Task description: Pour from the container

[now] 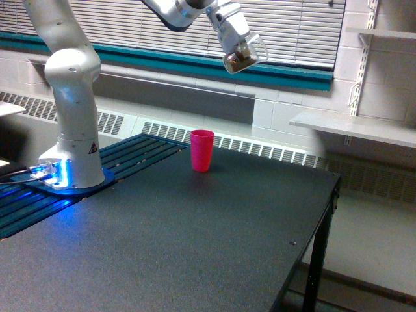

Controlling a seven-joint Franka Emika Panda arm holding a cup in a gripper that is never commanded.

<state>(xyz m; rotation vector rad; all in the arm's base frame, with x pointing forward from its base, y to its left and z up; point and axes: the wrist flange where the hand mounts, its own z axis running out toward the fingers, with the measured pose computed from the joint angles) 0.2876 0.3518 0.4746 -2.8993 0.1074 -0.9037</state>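
High in the exterior view, my gripper (235, 47) is shut on the container (244, 54), a small clear plastic cup with dark brown granules inside. The cup is tilted, its mouth pointing toward the exterior view's right. It hangs well above the table, a little to the right of the pink cup (201, 150). The pink cup stands upright on the dark table (195, 240) near its far edge. No granules are falling.
The arm's white base (71, 156) stands at the exterior view's left on a blue-lit plate. The table's right edge (318, 227) drops to the floor. A white shelf (354, 127) juts from the wall at the right.
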